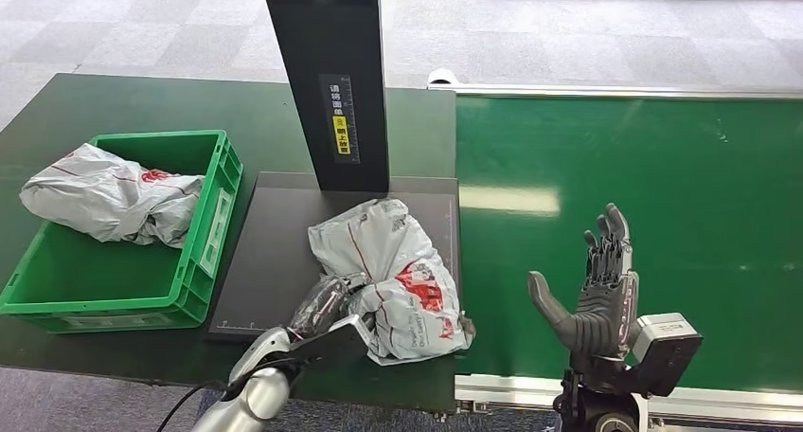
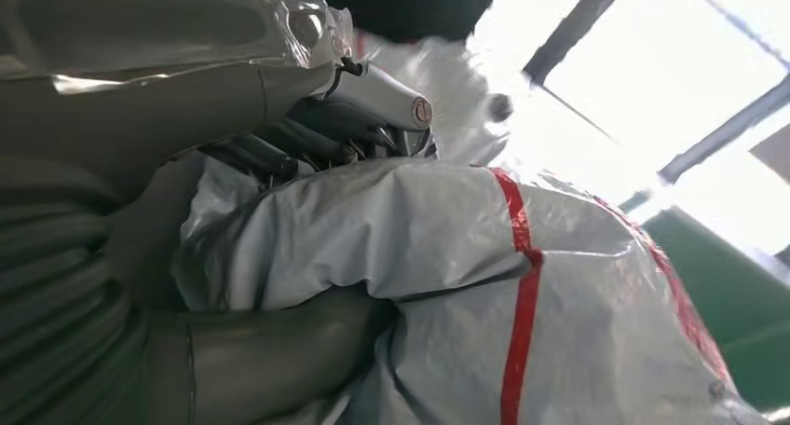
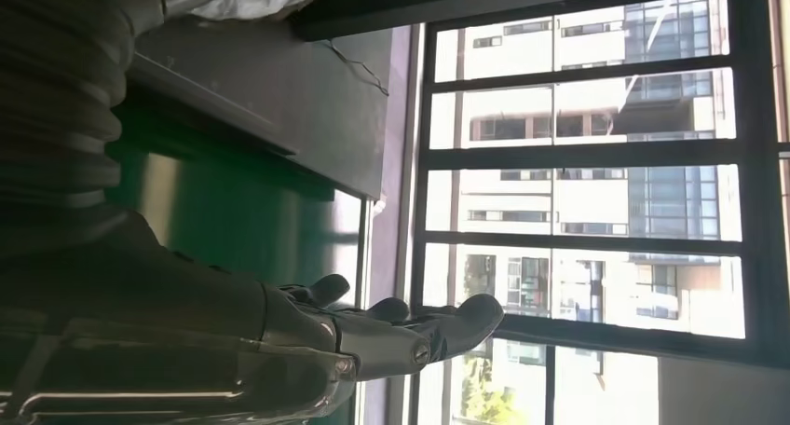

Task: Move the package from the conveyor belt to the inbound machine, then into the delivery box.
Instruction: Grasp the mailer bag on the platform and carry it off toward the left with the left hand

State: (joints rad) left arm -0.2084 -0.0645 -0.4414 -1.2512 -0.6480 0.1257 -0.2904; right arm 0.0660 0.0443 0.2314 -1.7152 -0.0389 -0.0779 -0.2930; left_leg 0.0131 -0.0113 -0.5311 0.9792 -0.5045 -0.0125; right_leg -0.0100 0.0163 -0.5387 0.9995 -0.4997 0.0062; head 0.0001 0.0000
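A crumpled grey package (image 1: 398, 276) with red markings is held above the black platform of the inbound machine (image 1: 275, 261), partly over its right edge. My left hand (image 1: 327, 318) grips the package's near left side; in the left wrist view the fingers (image 2: 373, 117) and thumb (image 2: 270, 360) close around the package (image 2: 559, 294). My right hand (image 1: 597, 295) is raised above the green conveyor belt (image 1: 682, 186), fingers straight and apart, holding nothing; the right wrist view shows the hand (image 3: 373, 336) the same way. The green delivery box (image 1: 199, 252) stands at the left.
Another grey package (image 1: 109, 200) lies in the green box, hanging over its far left rim. The machine's black post (image 1: 331, 72) rises behind the platform. The dark green table (image 1: 123, 110) carries box and machine.
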